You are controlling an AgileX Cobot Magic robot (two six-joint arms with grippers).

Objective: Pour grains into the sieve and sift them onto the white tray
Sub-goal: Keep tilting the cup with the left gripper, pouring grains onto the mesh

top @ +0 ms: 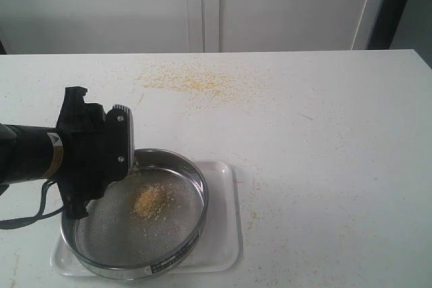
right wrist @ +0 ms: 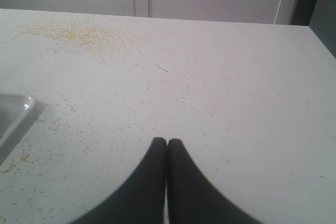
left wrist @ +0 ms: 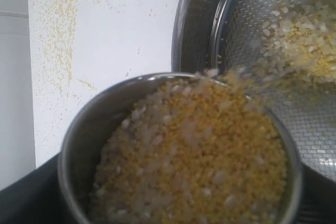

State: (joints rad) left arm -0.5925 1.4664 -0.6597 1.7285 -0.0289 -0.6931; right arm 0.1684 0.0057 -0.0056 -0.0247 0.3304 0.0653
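Observation:
My left gripper (top: 120, 146) hangs over the sieve's left rim, shut on a small steel cup (left wrist: 84, 129) that is tilted toward the sieve. The cup is brim-full of grains (left wrist: 194, 150), yellow meal mixed with pale rice-like bits, and some are spilling over its lip. The sieve (top: 200, 190) sits on the white tray (top: 226, 234), with a small heap of grains (top: 148, 201) on its mesh. In the exterior view the cup is hidden behind the gripper. My right gripper (right wrist: 167, 142) is shut on nothing, low over bare table to the right of the tray's corner (right wrist: 16, 108).
Thin yellow crumbs (top: 196, 82) are strewn over the white table behind the tray, and sparser ones lie around it. A black cable (top: 27, 219) loops under the left arm. White cabinet doors (top: 209, 5) stand beyond the table's far edge.

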